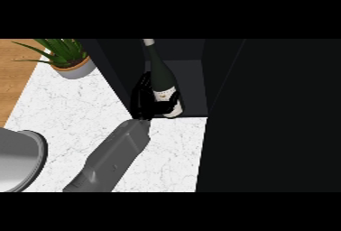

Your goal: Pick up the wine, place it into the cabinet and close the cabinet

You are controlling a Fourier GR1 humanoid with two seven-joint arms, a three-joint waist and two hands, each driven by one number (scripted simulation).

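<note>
The wine bottle (160,76) is dark with a white label and a pale cap. It stands upright just inside the open cabinet (190,85), near the front edge of the cabinet floor. My left hand (142,98) reaches in from the lower left on a grey forearm, and its black fingers are curled round the bottle's lower body from the left. I cannot tell whether the bottle's base touches the cabinet floor. The cabinet door (266,117) stands open as a big dark panel on the right. My right hand does not show.
A potted plant (66,56) stands at the back left on the white marble counter (73,113). A large grey round object (20,158) sits at the left edge. The open door hides everything on the right.
</note>
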